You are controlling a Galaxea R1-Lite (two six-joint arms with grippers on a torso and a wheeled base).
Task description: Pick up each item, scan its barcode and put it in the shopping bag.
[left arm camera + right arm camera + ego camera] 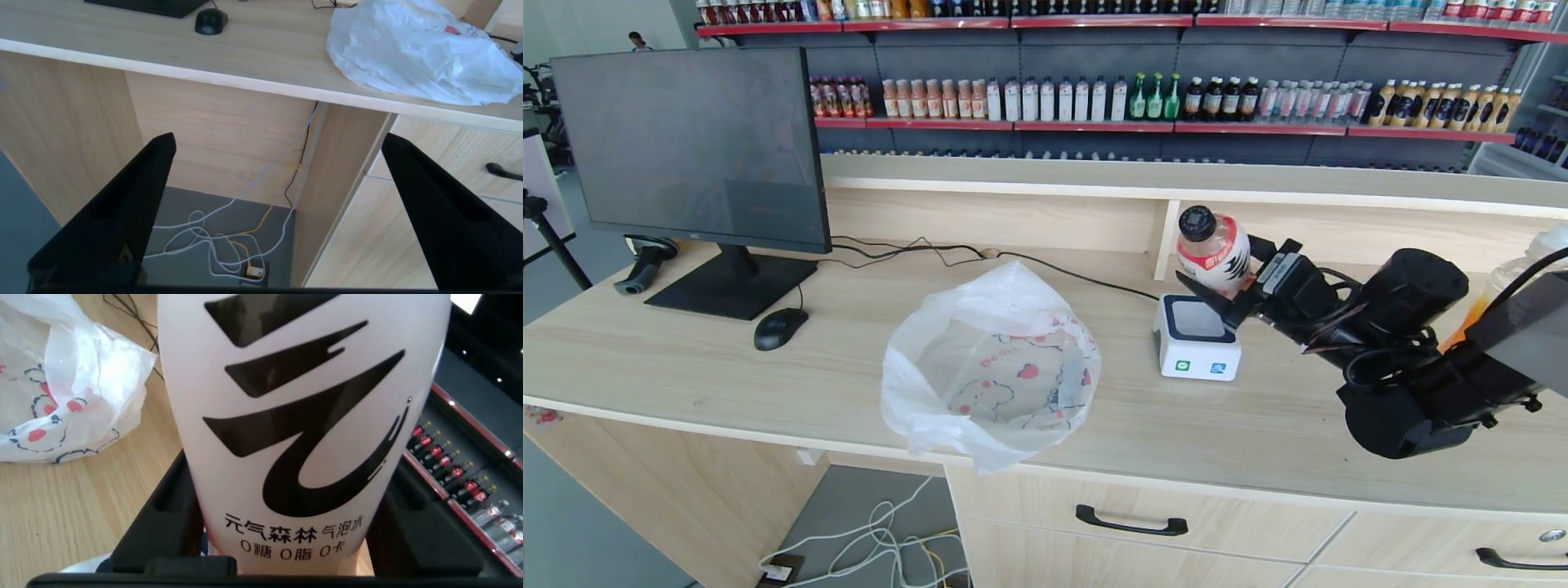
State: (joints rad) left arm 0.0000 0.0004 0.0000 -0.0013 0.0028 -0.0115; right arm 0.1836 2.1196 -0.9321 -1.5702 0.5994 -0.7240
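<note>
Grips the smooth, stiff bottle (pixel 1213 249) low on its body in the right gripper (pixel 1232 292), above the scanner (pixel 1197 341) toward the counter's (pixel 1127 433) back edge. Probably liquid-heavy and slippery. Shows the left gripper (pixel 278 140) spread wide below the front edge.

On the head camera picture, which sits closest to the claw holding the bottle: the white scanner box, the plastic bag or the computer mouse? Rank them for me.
1. The white scanner box, just beneath the right gripper and its bottle.
2. The shopping bag, mid-counter, toward the robot's left.
3. The mouse, far left, by the monitor stand.
</note>
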